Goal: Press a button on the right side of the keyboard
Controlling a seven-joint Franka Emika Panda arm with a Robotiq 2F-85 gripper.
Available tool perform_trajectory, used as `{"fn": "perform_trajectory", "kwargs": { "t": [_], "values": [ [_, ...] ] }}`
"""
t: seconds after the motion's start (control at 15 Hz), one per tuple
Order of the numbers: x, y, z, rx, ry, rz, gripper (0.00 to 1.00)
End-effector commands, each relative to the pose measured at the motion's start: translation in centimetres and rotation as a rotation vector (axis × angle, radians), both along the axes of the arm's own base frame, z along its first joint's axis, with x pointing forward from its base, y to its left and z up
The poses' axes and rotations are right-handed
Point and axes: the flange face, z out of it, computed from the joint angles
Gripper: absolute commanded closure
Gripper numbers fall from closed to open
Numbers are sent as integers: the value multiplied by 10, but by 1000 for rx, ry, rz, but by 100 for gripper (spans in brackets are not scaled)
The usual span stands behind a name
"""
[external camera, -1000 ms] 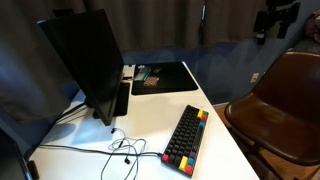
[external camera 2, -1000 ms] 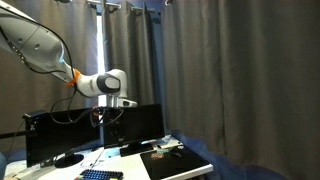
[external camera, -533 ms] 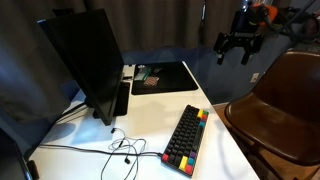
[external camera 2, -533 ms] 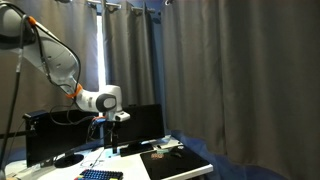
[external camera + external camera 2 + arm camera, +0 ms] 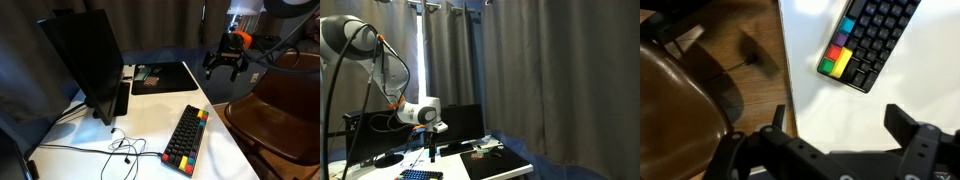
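Note:
The keyboard (image 5: 187, 137) is a slim black one with a border of red, orange, yellow, green and blue keys. It lies on the white desk (image 5: 140, 130) near its front right part. It also shows in the wrist view (image 5: 868, 38) at the top and in an exterior view (image 5: 420, 175) at the bottom edge. My gripper (image 5: 224, 66) hangs in the air above the desk's right edge, well above and beyond the keyboard. In the wrist view its fingers (image 5: 836, 125) are spread apart with nothing between them. It also shows in an exterior view (image 5: 431, 153).
A black monitor (image 5: 85, 60) stands on the left of the desk. A black desk mat (image 5: 163, 76) with small objects lies at the back. Cables and earphones (image 5: 118, 148) lie at the front. A brown chair (image 5: 280, 105) stands just right of the desk.
My gripper has come down and moved left from the upper right corner toward the desk's right edge. The keyboard has not moved.

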Motion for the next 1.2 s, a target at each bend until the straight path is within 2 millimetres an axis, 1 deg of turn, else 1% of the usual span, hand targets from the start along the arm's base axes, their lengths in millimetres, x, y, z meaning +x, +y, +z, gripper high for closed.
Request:
{"fn": "perform_trajectory", "kwargs": {
  "t": [0.0, 0.27, 0.33, 0.4, 0.47, 0.6, 0.67, 0.87, 0.93, 1.13],
  "values": [
    [0, 0, 1, 1, -1, 0, 0],
    [3, 11, -17, 12, 16, -67, 1],
    [4, 15, -21, 15, 7, -82, 26],
    [4, 19, -24, 20, -10, -95, 26],
    [5, 24, -27, 27, -18, -102, 29],
    [6, 34, -36, 35, -34, -112, 45],
    [6, 38, -40, 36, -39, -116, 52],
    [9, 45, -55, 22, -51, -132, 72],
    [12, 46, -60, 19, -56, -140, 81],
    [19, 53, -73, 24, -51, -156, 99]
  ]
}}
